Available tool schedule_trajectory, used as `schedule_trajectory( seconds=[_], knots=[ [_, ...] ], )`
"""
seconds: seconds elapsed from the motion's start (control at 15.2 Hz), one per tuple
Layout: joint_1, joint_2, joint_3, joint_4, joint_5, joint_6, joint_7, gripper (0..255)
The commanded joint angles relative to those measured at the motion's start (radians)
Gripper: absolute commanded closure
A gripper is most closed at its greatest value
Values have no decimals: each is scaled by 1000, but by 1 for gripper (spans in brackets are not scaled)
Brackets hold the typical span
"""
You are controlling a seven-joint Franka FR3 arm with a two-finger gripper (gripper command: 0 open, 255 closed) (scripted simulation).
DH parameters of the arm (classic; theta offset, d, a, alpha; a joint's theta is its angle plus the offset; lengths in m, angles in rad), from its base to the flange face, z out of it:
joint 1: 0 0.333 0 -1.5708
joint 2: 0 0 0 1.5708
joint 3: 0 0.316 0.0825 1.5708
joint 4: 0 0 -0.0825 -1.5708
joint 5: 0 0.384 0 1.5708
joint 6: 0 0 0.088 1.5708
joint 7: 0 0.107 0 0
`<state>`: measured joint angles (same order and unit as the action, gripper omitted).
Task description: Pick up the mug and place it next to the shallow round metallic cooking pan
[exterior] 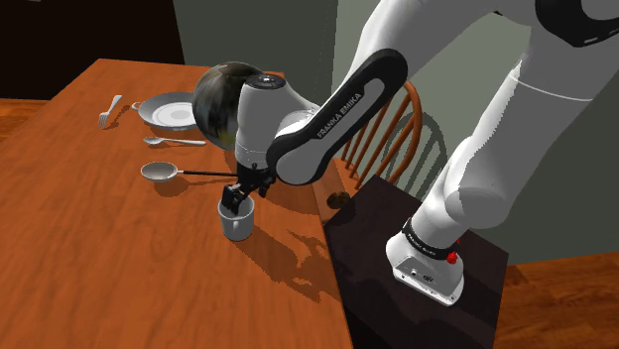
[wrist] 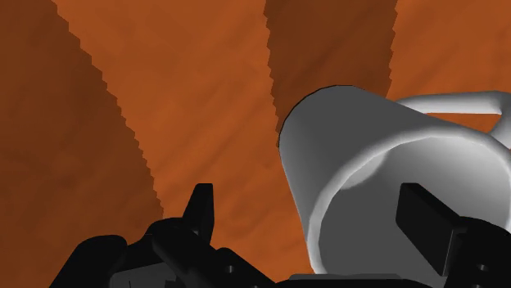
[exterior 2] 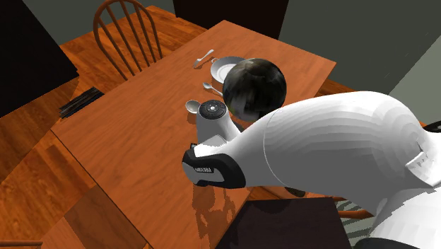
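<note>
A plain grey mug (exterior: 238,224) stands upright on the wooden table (exterior: 109,258), near the edge that faces the stand. My gripper (exterior: 235,198) hangs right over its rim, open. In the wrist view the mug (wrist: 368,147) lies toward one finger, its handle (wrist: 458,103) on the far side. One fingertip (wrist: 426,219) is inside the cup, the other (wrist: 201,211) outside and apart from the wall, so the gripper (wrist: 315,217) straddles the wall without clasping it. A ladle, grey with a long thin handle, lies just beyond the mug; the ladle's bowl also peeks out beside the wrist.
Farther along the table lie the shallow round pan, a fork (exterior: 109,110) and a spoon (exterior: 175,142). A dark glossy sphere (exterior: 220,99) sits behind the arm. A wooden chair (exterior: 397,129) stands at the table's edge by the dark stand (exterior: 397,288).
</note>
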<state>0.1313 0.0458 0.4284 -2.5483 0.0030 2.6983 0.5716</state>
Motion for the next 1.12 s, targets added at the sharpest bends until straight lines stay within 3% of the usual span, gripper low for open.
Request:
schedule_trajectory(
  seconds=[0.0,0.4,0.46,1.06],
  knots=[
    [0,13,-2,0,-12,13,8,0],
    [1,13,-2,0,-12,12,8,0],
    [1,13,-2,0,-12,12,8,255],
    [1,13,-2,0,-12,13,8,255]
  ],
)
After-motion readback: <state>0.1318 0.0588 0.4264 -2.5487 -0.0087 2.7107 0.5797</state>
